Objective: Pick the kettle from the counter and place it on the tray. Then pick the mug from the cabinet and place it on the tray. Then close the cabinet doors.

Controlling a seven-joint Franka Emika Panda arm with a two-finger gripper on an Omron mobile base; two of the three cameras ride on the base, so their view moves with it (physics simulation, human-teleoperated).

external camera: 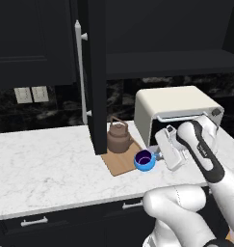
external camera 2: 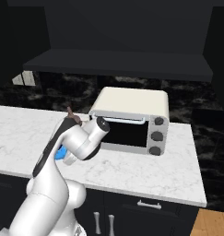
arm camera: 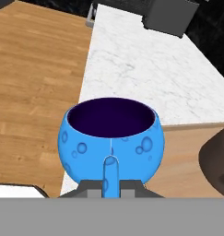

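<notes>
Hand view, fingers (arm camera: pixel 111 188) pinching mug (arm camera: pixel 111 139) handle, tray (arm camera: pixel 187 156) beneath

Flat, even rendered light with no glare. The white countertop (external camera: pixel 46 159) reads bright, while the cabinet (external camera: pixel 152 29) across the upper frame sinks to near black. Shadows seem faint. Edges are sharp, undistorted.

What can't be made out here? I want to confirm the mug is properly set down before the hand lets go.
- Mug underside: left base view does not settle whether it rests on the tray edge or hangs above it.
- Mug in the right base view: mostly behind the arm, just a blue sliver.
- Kettle: cut off by the hand view's right edge.
- Hand: its fingertips are cut off at the bottom, against the mug's handle.
</notes>
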